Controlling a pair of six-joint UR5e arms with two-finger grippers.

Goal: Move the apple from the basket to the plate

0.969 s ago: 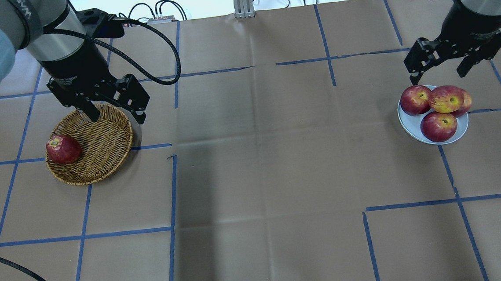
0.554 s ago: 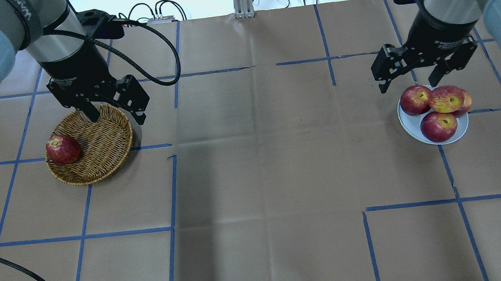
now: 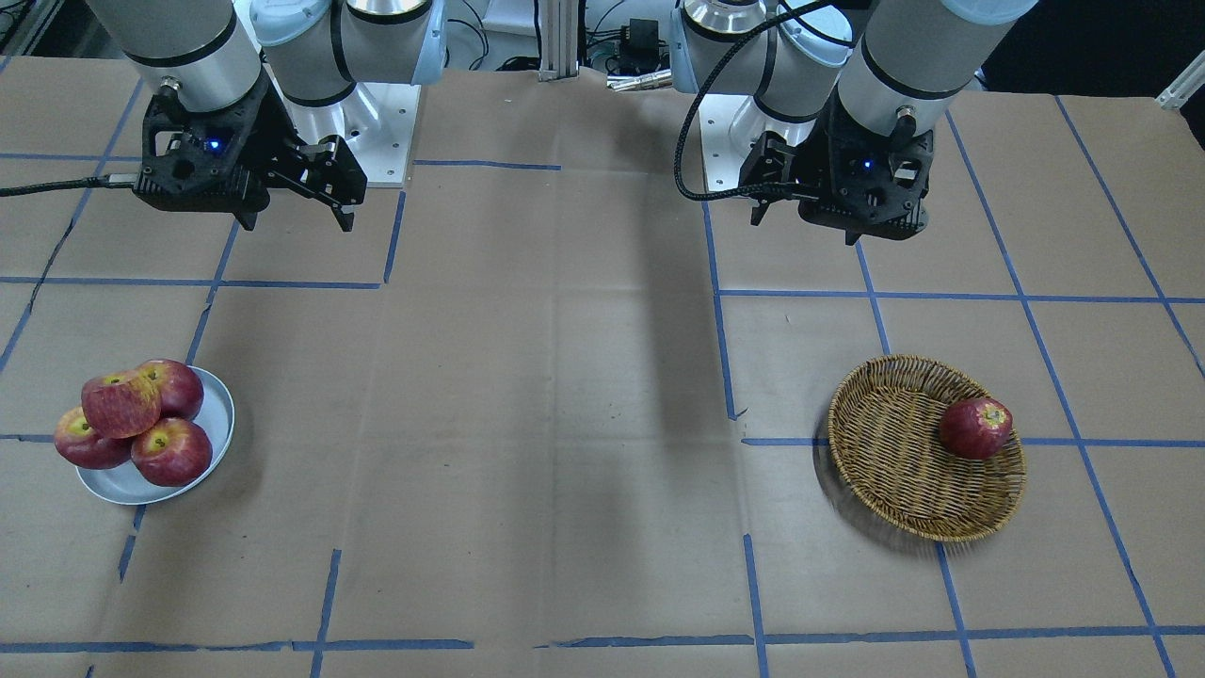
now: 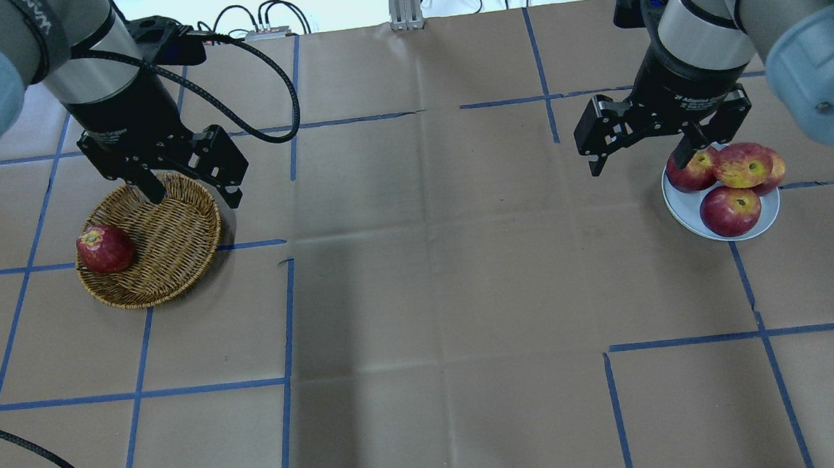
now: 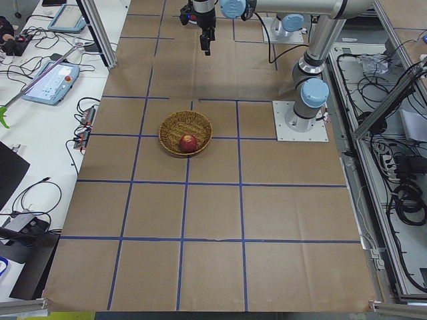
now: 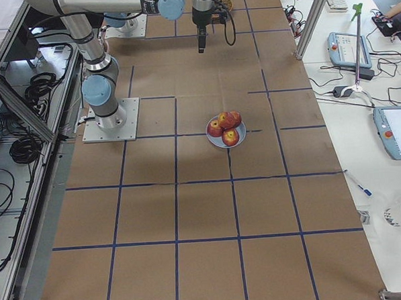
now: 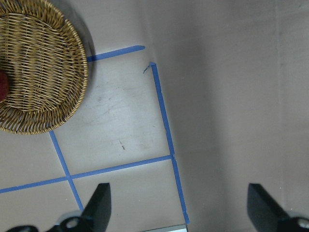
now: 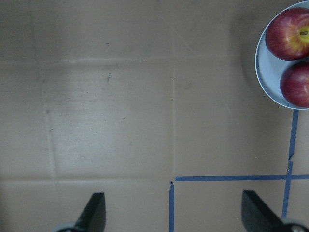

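Four apples fill the plate (image 4: 681, 207): the pale streaked apple (image 4: 742, 164) sits atop three deep-red apples (image 4: 731, 210), so placement is judged done. Right end effector (image 4: 638, 167), at the plate's 9 o'clock in the overhead view, is wide open and empty; left end effector (image 4: 196, 196) likewise, above the basket (image 4: 170, 273) at 1 o'clock. A darker apple (image 4: 105, 249) lies at the basket's 9 o'clock: the next move calls for a centred descent

A dark crimson apple (image 4: 105, 249) lies near the left gripper (image 4: 196, 196); three deep-red apples (image 4: 730, 210) (touching one another) sit beside the right gripper (image 4: 640, 165) on the plate.
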